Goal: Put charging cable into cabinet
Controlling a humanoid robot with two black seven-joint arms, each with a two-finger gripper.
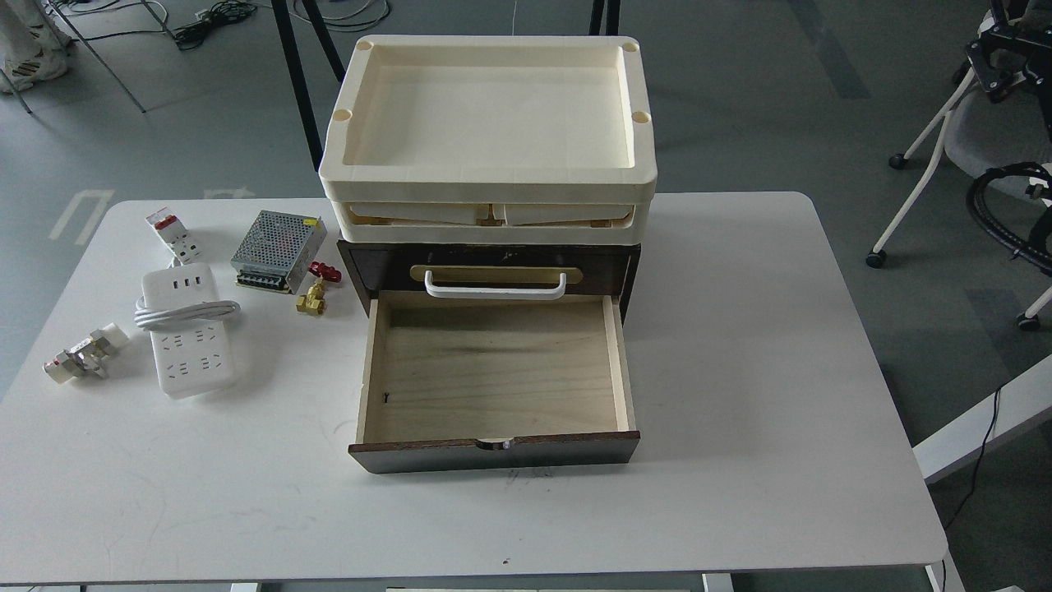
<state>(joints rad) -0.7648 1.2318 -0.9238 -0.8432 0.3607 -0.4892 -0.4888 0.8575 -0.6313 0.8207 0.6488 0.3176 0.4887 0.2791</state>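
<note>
far left of the white table (740, 370) lay a small white clip part (82, 355), then the charging cable (187, 333) flat on the tabletop with its cord looped over the middle, well apart from the cabinet (493, 329). behind it sat a red-topped breaker (171, 233), a mesh power-supply box (278, 251) and a brass valve (314, 294). cabinet stood mid-table with its lower drawer (493, 378) pulled open and cream trays (489, 140) on top; neither gripper was in shot, so couldn't tell the jaws' state.
</note>
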